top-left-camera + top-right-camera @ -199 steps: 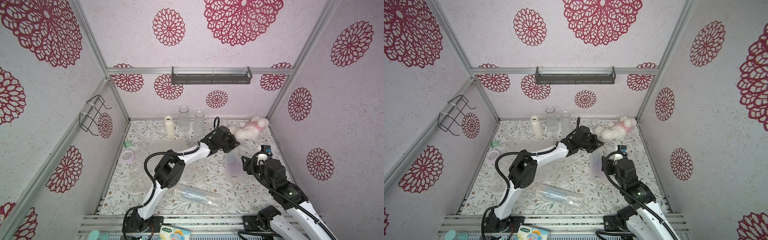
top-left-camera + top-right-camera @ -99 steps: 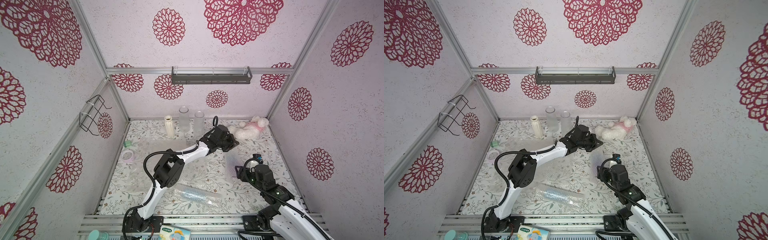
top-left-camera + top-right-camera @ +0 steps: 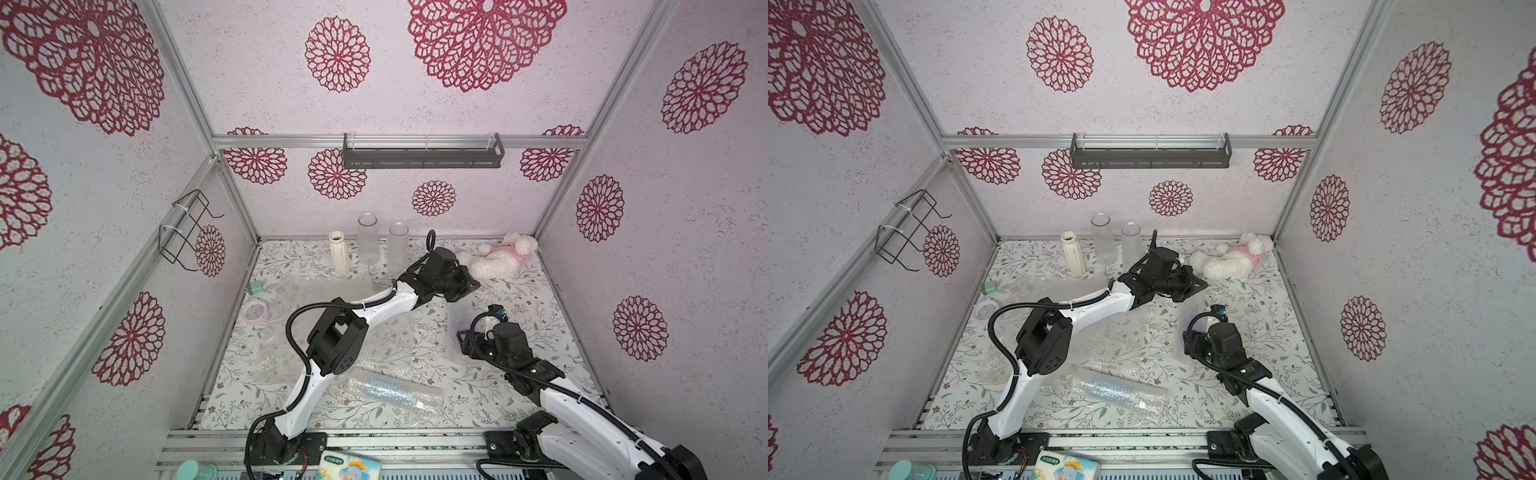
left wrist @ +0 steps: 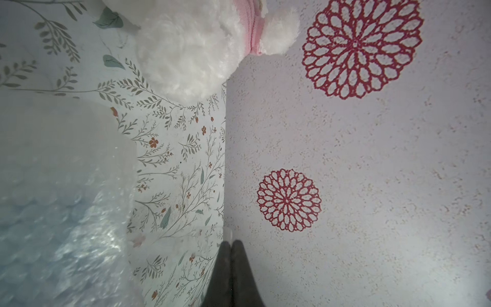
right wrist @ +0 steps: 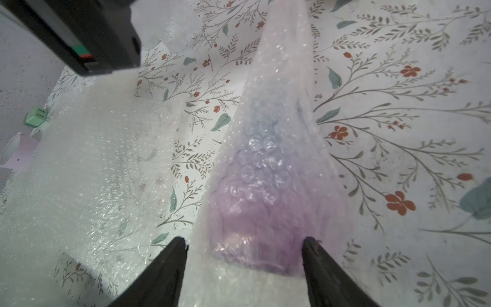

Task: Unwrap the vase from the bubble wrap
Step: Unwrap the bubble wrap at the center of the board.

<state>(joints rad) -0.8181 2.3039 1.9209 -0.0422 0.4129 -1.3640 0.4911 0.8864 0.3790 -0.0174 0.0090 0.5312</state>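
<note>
The right gripper stands partly open, its 2 fingers on either side of the wide end of the purple vase. The vase lies on the floral table inside the bubble wrap; whether the fingers press on it cannot be told. The wrap tapers away toward the left gripper, which is fully closed just beside the white plush toy. Whether it pinches any wrap cannot be told.

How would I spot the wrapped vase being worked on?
Find the white plush toy by the back wall. Just in front lies a bubble-wrapped vase, straddled by the right end effector. It shows purple; the front bundle looks bluish.
</note>
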